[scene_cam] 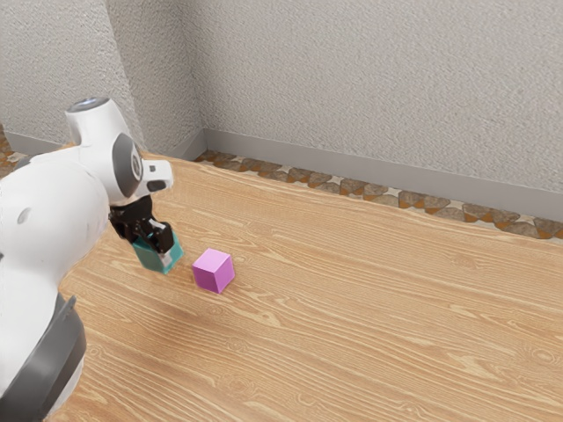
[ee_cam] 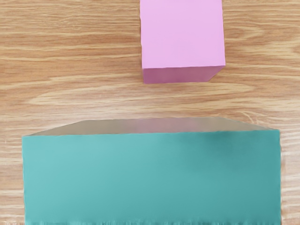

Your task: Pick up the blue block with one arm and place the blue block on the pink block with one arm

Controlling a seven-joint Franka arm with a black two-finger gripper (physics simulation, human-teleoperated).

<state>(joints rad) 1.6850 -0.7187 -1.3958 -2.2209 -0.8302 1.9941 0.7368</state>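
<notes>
Gripping the blue block (scene_cam: 164,257) from two sides, the black gripper (scene_cam: 152,239) holds it tilted. It is a smooth, teal-tinted cube, just beside the matte pink block (scene_cam: 214,270) on the wood-grain table (scene_cam: 369,299).

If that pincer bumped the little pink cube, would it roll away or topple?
Probably neither: the pink cube rests flat on the wooden table, as wide as tall, so it would likely just slide. Its crisp straight edges suggest something rigid, not squashy.
</notes>
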